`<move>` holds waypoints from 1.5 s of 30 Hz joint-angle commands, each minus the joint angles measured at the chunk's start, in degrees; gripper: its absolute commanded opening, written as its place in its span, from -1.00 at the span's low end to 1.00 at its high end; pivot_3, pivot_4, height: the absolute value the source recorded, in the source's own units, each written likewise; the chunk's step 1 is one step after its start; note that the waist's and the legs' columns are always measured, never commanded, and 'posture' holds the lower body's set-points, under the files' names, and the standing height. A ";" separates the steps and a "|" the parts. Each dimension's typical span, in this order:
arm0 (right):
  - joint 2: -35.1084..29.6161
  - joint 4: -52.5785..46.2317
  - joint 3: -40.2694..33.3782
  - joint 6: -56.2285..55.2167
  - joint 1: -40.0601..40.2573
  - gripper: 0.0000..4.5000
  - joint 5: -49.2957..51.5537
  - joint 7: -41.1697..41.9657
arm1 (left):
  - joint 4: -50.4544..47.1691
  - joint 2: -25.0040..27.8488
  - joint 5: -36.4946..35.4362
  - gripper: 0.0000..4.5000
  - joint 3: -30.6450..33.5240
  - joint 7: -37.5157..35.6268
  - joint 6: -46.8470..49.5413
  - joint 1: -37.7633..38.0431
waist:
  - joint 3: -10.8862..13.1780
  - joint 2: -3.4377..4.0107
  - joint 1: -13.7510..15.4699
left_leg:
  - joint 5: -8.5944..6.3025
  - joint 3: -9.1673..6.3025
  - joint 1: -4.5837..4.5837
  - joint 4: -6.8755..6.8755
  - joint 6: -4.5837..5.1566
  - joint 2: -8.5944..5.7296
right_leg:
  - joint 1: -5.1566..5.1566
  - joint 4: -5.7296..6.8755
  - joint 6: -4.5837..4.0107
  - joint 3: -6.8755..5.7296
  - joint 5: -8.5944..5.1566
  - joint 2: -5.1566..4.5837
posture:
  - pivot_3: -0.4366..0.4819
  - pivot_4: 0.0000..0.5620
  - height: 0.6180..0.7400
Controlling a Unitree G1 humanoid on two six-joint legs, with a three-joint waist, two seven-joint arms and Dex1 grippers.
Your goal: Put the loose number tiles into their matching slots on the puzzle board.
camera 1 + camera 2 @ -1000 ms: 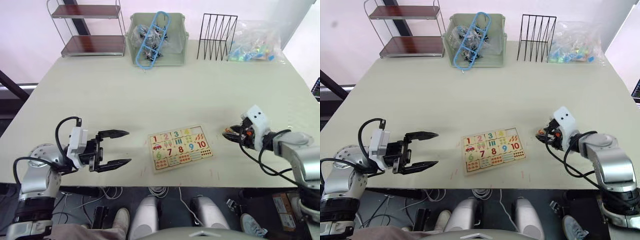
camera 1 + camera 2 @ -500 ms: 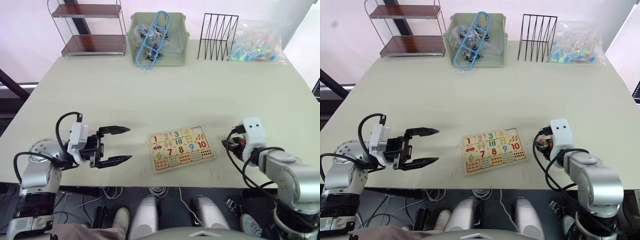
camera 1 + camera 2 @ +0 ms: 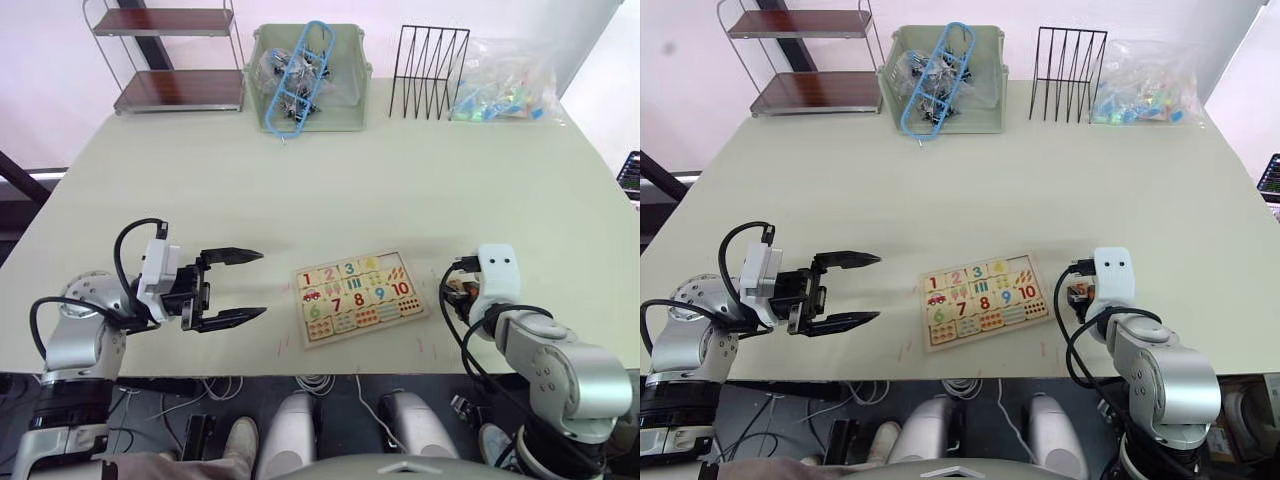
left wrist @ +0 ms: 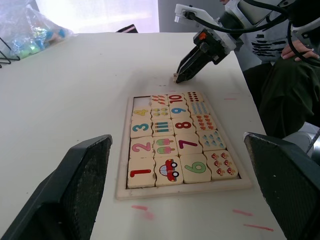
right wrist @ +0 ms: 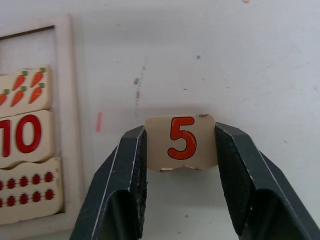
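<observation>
The puzzle board (image 3: 360, 298) lies flat near the table's front edge, between my two grippers. Tiles 1 to 4 sit in its row, and one slot (image 4: 141, 102) at the end of that row is bare wood. My right gripper (image 5: 181, 150) is shut on a loose tile with a red 5 (image 5: 182, 140). In the head view the right gripper (image 3: 452, 291) is low over the table, just right of the board. My left gripper (image 3: 262, 285) is open and holds nothing, a short way left of the board, pointing at it.
At the table's back stand a metal shelf (image 3: 170, 60), a green bin (image 3: 345, 110) with a blue item, a black wire rack (image 3: 430, 58) and a clear bag (image 3: 505, 90) of coloured bits. A person (image 4: 295, 50) sits at the front edge, toward the right.
My right gripper has dropped lower and slid slightly left toward the board's right edge, still holding the 5 tile, and its forearm has swung round. The left gripper has hardly moved.
</observation>
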 commanded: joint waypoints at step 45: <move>-40.55 48.90 0.28 -82.76 -3.10 0.94 14.86 70.62 | 5.25 7.34 -5.33 1.00 -7.30 -3.24 -1.77 -3.29 | 0.03 -0.01 0.22 | 0.01 -0.38 -0.33 0.08 0.02 -0.06 | -0.08 -0.07 0.09 -0.31 0.05 0.06 | -0.05 -0.47 1.00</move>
